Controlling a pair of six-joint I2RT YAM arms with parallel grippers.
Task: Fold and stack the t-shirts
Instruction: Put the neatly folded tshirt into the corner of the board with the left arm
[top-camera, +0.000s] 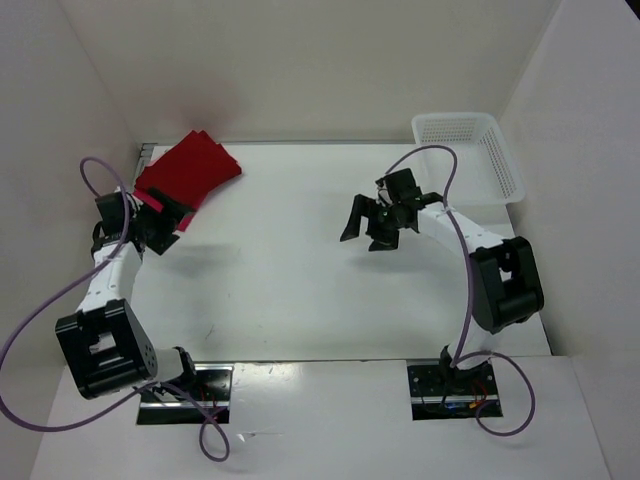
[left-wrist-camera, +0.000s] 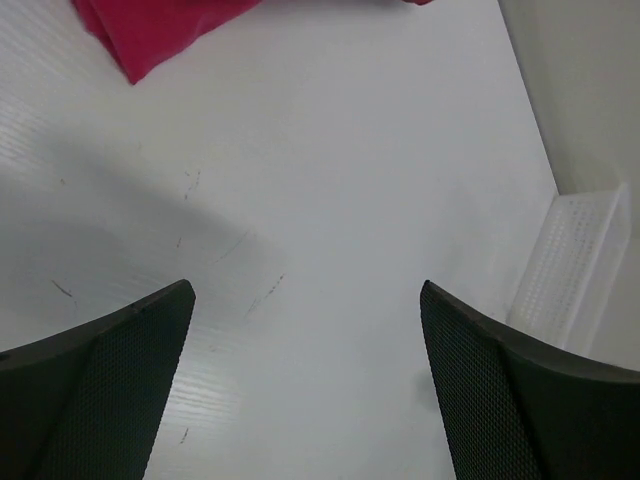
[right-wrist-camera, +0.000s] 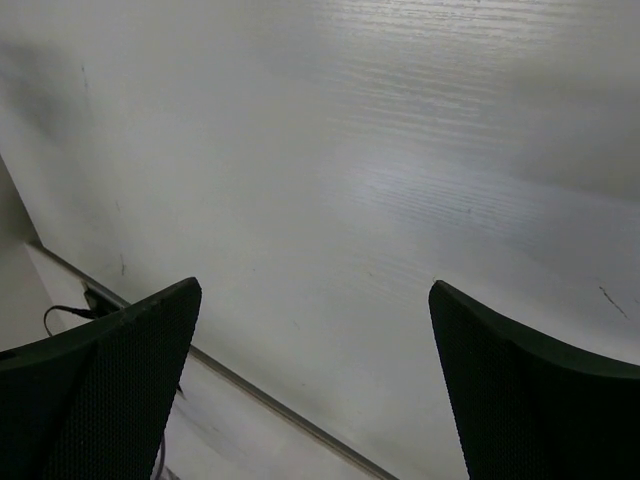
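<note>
At 9 o'clock on the counter (top-camera: 280, 290), the left tool (top-camera: 163, 232) hangs released, empty. Folded crimson t-shirts (top-camera: 190, 168), possibly several stacked, lie at 10 o'clock beside it. Near centre the right tool (top-camera: 368, 230) hovers released too, a white basket (top-camera: 505, 170) at its 2 o'clock.

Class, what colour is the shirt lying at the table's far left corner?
The shirt is bright crimson; top external view.

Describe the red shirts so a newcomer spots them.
Take the white table, far-left corner. The shirts lie folded there, just past the left tool. Only red thing on it; the basket in the far-right corner is white mesh.
</note>
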